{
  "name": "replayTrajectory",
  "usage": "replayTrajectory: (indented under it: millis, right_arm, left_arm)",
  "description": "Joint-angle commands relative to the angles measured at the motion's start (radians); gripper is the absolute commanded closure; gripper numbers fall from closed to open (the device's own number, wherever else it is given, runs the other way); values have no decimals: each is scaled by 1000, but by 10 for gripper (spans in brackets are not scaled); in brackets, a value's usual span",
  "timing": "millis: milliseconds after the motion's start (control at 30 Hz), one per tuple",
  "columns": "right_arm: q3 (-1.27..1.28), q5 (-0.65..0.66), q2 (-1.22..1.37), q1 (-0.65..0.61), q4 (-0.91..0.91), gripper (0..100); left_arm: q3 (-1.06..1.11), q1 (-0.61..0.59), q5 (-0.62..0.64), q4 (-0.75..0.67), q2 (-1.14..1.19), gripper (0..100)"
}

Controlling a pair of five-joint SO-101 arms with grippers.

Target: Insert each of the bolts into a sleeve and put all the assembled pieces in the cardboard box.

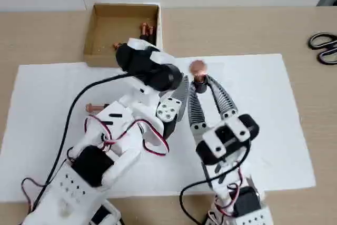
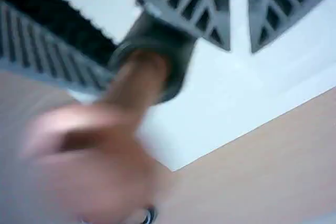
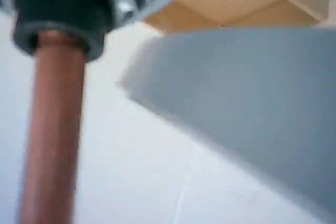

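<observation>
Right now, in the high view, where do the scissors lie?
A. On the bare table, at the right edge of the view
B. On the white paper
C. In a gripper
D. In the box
A: the scissors lie on the bare table, beyond the right side of the paper.

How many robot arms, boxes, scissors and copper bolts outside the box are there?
White plastic robot arms: 2
Brown cardboard box: 1
Black-handled scissors: 1
Copper metal bolts outside the box: 2 (one inside a black sleeve)
Total: 6
</observation>
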Motion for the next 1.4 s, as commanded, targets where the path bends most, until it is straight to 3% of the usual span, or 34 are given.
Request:
replayTrajectory:
  millis: [0, 433, 633, 700, 833, 933, 1033, 1200, 1367]
  right_arm:
    - [-71, 3, -15, -1, -28, 995]
    - [-72, 3, -15, -1, -28, 995]
    - [-72, 5, -15, -1, -28, 995]
    - [-71, 5, -15, -1, -28, 995]
    - [-71, 5, -15, 1, -4, 995]
    - [-72, 5, -15, 1, 62, 995]
    - [-72, 5, -15, 1, 91, 995]
    - [-74, 5, -15, 4, 93, 995]
    - [-74, 5, -15, 5, 93, 995]
  left_arm:
    - [-25, -2, -6, 28, -6, 992]
    - [-27, -2, -8, 63, -11, 979]
    - [-30, -9, -58, 204, -15, 760]
    - [-30, -17, -60, 255, -15, 735]
    - [-22, -123, -66, 298, -17, 768]
    - [-19, -245, -60, 296, -37, 864]
    - [70, -345, -64, 226, -94, 995]
    - [403, -446, -64, 25, -295, 994]
    - [763, -509, -64, -227, -647, 994]
